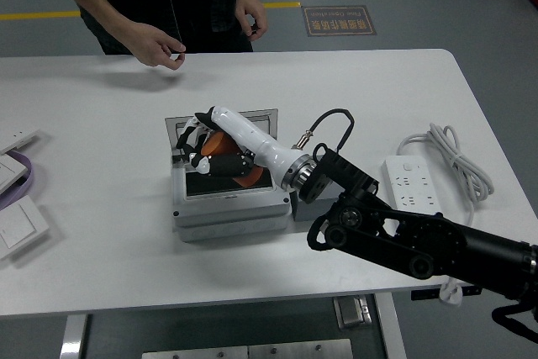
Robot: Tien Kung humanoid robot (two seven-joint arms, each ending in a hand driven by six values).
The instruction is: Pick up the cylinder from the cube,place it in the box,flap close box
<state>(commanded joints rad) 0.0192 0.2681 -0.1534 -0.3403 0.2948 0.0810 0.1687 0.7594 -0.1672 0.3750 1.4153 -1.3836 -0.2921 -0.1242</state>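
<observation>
My right hand (204, 150) is shut on the orange cylinder (227, 150) and holds it tilted over the open cavity of the grey box (227, 208). The box's lid (273, 114) stands open behind it, mostly hidden by my white forearm (256, 145). The dark grey cube (296, 209) is to the right of the box, nearly all hidden by my wrist and arm. My left hand is out of view.
A person in dark clothes stands at the far side; one hand (161, 46) hovers over the table's far edge, the other (252, 18) hangs by the body. A white power strip (407, 181) with coiled cable (454, 153) lies right. White switch plates (17, 216) lie at the left edge.
</observation>
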